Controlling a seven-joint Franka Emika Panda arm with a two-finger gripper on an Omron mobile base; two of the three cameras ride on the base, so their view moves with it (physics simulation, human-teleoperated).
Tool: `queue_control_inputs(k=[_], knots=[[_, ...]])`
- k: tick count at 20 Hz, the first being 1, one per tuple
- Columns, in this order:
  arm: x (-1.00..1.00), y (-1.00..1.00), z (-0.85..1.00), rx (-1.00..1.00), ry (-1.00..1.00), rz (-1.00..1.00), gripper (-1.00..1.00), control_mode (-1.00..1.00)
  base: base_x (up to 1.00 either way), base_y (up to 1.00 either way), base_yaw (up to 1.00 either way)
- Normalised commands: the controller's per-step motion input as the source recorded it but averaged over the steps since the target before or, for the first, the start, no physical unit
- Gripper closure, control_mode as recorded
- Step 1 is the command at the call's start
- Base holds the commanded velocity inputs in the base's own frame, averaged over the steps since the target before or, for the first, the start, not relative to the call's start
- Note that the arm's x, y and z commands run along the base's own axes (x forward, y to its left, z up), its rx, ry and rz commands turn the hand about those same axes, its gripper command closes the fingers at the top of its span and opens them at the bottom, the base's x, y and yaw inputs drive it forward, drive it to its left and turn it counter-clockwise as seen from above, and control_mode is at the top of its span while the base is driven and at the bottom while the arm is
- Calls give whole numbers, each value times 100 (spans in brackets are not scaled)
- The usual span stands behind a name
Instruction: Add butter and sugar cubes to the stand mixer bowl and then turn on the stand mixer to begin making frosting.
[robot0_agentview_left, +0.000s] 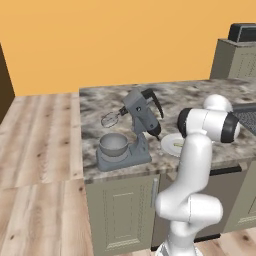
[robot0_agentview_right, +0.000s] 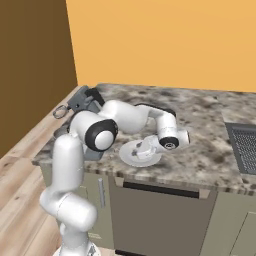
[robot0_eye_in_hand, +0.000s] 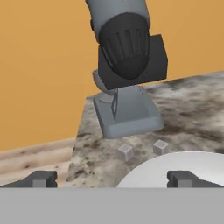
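The grey stand mixer (robot0_agentview_left: 137, 120) stands on the marble counter with its head tilted up and its whisk (robot0_agentview_left: 110, 119) raised. The metallic stand mixer bowl (robot0_agentview_left: 114, 144) sits on its base. A white plate (robot0_agentview_left: 170, 142) lies to the mixer's right, and a small yellowish piece (robot0_agentview_left: 178, 145) on it looks like the butter. Two grey sugar cubes (robot0_eye_in_hand: 126, 152) (robot0_eye_in_hand: 160, 146) lie on the counter between the mixer's base (robot0_eye_in_hand: 129, 118) and the plate (robot0_eye_in_hand: 183, 164). My gripper (robot0_agentview_right: 143, 149) hangs low over the plate, open, pointing at the mixer's back, with nothing between its fingertips (robot0_eye_in_hand: 40, 178).
The marble counter (robot0_agentview_right: 200, 120) runs to the right, where a dark grated sink sits. The counter's left end drops to wooden floor (robot0_agentview_left: 40, 150). An orange wall stands behind. My own arm (robot0_agentview_left: 200, 150) hides part of the plate in the left base view.
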Motion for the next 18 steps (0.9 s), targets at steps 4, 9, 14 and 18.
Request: queue_control_inputs(k=[4,9,14,18], knots=[[16,11,-20,-10,0,-5,-100,-100,0,0,0],[19,2,-18,-9,0,-6,-100,-100,0,0,0],[25,0,-16,-6,0,-6,-100,-100,0,0,0],[26,0,-15,-5,0,-6,-100,-100,0,0,0]])
